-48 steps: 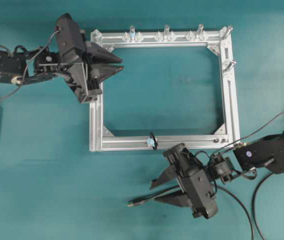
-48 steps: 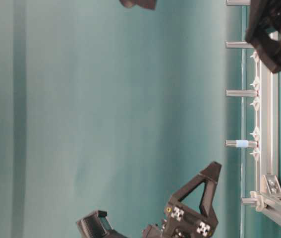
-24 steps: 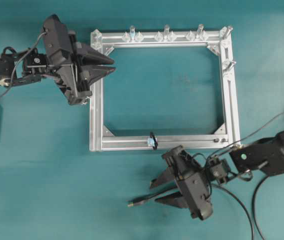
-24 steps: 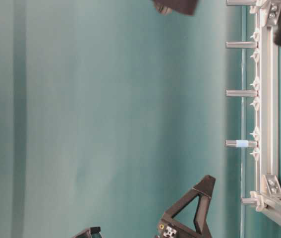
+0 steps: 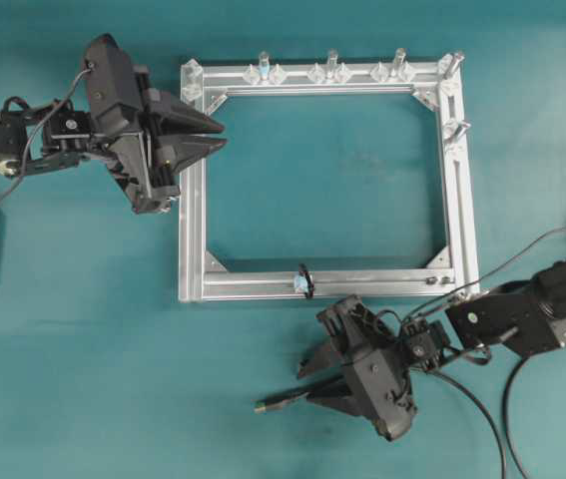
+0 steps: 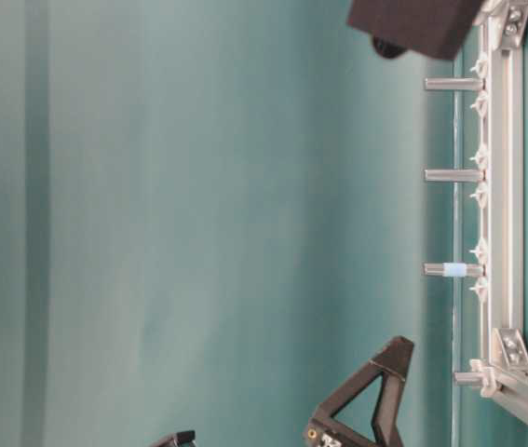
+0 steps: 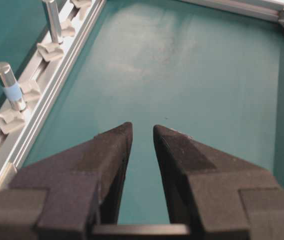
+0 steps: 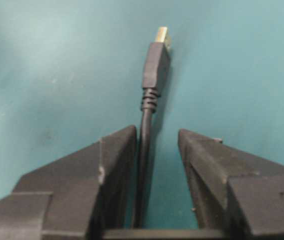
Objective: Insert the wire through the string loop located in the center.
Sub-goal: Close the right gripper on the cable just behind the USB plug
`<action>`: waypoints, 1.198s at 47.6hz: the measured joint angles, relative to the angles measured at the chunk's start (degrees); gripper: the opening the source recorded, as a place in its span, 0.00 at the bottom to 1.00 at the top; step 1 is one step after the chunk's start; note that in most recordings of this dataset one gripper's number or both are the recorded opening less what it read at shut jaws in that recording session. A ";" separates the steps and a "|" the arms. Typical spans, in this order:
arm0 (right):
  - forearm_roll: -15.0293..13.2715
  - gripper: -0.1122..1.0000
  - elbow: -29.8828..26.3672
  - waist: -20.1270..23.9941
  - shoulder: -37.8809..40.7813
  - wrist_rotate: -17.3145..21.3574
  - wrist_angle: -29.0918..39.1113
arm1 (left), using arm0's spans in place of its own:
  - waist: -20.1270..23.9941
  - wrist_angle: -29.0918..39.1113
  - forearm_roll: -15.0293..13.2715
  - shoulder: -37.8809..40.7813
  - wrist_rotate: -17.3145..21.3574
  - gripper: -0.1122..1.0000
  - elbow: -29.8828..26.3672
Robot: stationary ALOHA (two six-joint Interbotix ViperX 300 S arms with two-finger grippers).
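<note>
This looks like a robot lab. Two black robot arms (image 5: 23, 150) sit on a flat teal table (image 5: 83, 339) with nothing homey around. A shiny metal frame (image 5: 191, 239) made of bars lies in the middle, with little silver posts (image 5: 331, 62) standing on it. A teal wall (image 6: 198, 223) stands behind the table. It is a test setup.

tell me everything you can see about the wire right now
The wire is a thin black cable ending in a small rectangular plug with ribbed strain relief and a metallic tip. It lies on the teal table below the aluminium frame, plug pointing left in the overhead view. It runs between the open fingers of the right gripper, against one finger; not yet clamped.
</note>
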 measured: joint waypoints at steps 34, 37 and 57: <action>0.00 0.17 -0.70 0.44 -0.09 0.09 5.89 | -0.53 0.00 0.00 -0.09 0.09 0.37 0.18; 0.09 0.17 -0.70 0.44 -0.09 0.00 6.06 | -0.79 0.00 0.00 -0.09 0.09 0.37 0.26; 0.00 0.17 -0.70 0.44 -3.96 0.00 10.02 | -2.37 0.00 0.00 -0.09 0.09 0.37 0.18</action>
